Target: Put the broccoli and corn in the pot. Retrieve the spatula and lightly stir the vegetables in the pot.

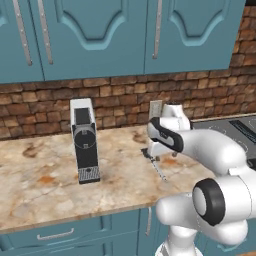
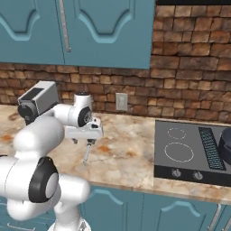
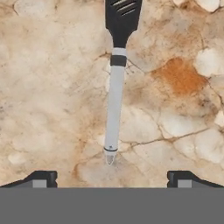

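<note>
**One spatula under wide-open jaws, nothing gripped yet**

One spatula [image 3: 114,94] lies flat on the marbled counter [image 1: 40,170], running up the middle of the hand view with its slotted black head at the top edge and the tip of its pale grey handle near the bottom centre. The gripper [image 3: 111,177] hovers above it, its two dark tips standing at the lower left and lower right of that view, spread wide with bare counter between them and touching nothing. In the left base view the spatula [image 1: 156,166] shows just right of centre, below the hand.

Risks from here, as I judge them:
- The handle is slim and lies flat, so a descent that stops short would close on air, and one that goes too deep would jam the tips against the stone.
- The tips flank only the very end of the handle; a pinch that far from the head could let the tool swing or slip once lifted.
- A slight sideways drift could nudge the handle and roll or skid it away.

Counts: one spatula; one coffee machine [image 1: 85,142] at left centre of the left base view; one wall socket [image 2: 121,101] on the brick; one cooktop [image 2: 191,151] at the right of the right base view, with one pot [image 2: 225,146] cut off by the right edge. Whether any vegetables sit inside it I cannot tell.
</note>
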